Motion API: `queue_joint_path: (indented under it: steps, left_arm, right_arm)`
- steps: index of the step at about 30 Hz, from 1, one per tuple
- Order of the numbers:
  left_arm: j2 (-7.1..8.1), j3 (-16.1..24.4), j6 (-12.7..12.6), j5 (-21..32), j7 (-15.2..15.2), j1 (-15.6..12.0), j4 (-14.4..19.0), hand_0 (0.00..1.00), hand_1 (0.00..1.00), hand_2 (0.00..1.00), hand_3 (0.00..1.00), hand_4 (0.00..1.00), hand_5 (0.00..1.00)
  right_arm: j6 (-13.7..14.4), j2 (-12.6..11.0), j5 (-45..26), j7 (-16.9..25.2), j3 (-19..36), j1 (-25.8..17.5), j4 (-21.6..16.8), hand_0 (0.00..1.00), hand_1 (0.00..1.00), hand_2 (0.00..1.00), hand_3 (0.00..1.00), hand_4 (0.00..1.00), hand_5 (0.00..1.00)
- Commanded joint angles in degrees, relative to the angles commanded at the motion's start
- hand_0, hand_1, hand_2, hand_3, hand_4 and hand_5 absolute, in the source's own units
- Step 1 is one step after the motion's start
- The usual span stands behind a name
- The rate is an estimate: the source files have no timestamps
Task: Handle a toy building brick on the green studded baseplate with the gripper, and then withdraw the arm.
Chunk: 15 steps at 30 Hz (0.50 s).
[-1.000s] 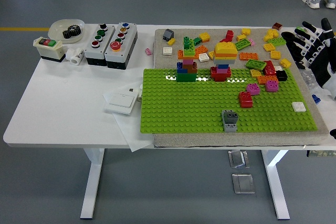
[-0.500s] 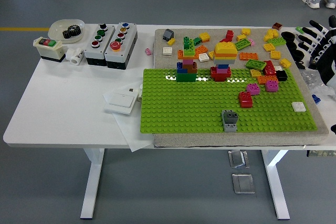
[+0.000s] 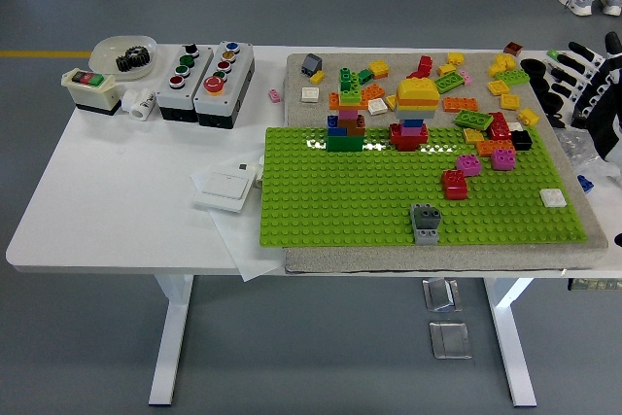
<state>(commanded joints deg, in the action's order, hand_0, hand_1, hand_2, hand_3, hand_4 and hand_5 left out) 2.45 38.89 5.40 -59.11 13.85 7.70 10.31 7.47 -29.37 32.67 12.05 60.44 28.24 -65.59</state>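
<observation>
The green studded baseplate [image 3: 389, 203] lies on a grey mat at the table's right half. On it stand a grey brick [image 3: 425, 222] near the front, a red brick [image 3: 454, 184], a pink brick [image 3: 469, 164], a white tile [image 3: 552, 197] and small brick stacks [image 3: 345, 121] [image 3: 409, 133] along its far edge. Loose bricks of many colours [image 3: 466, 85] are scattered on the mat behind it. My right hand [image 3: 573, 85] hovers at the picture's right edge, beyond the mat's far right corner, fingers spread and holding nothing. The left arm is out of view.
Two grey button boxes [image 3: 206, 82], a white switch box [image 3: 91, 89] and a white bowl with a black gear [image 3: 124, 53] stand at the table's far left. A white wall switch [image 3: 224, 186] lies on paper left of the baseplate.
My right hand has drawn back to the right, toward the picture's edge, away from the loose bricks. Nothing on the baseplate has moved.
</observation>
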Motion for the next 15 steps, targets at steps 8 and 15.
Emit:
queue_joint_path:
  steps: [8, 15]
  left_arm:
    - [-0.18, 0.6, -0.1, -0.8, -0.1, -0.3, 0.0, 0.783, 0.708, 0.604, 0.541, 0.533, 0.553]
    - [-0.43, -0.1, -0.1, -0.2, -0.1, -0.3, 0.0, 0.780, 0.707, 0.605, 0.541, 0.533, 0.554]
  right_arm:
    - [1.0, -0.3, 1.7, -0.3, -0.6, -0.6, -0.3, 0.858, 0.804, 0.830, 0.838, 0.998, 0.953]
    - [1.8, -0.3, 1.8, -0.3, -1.0, -1.0, -0.2, 0.855, 0.805, 0.829, 0.837, 0.998, 0.936]
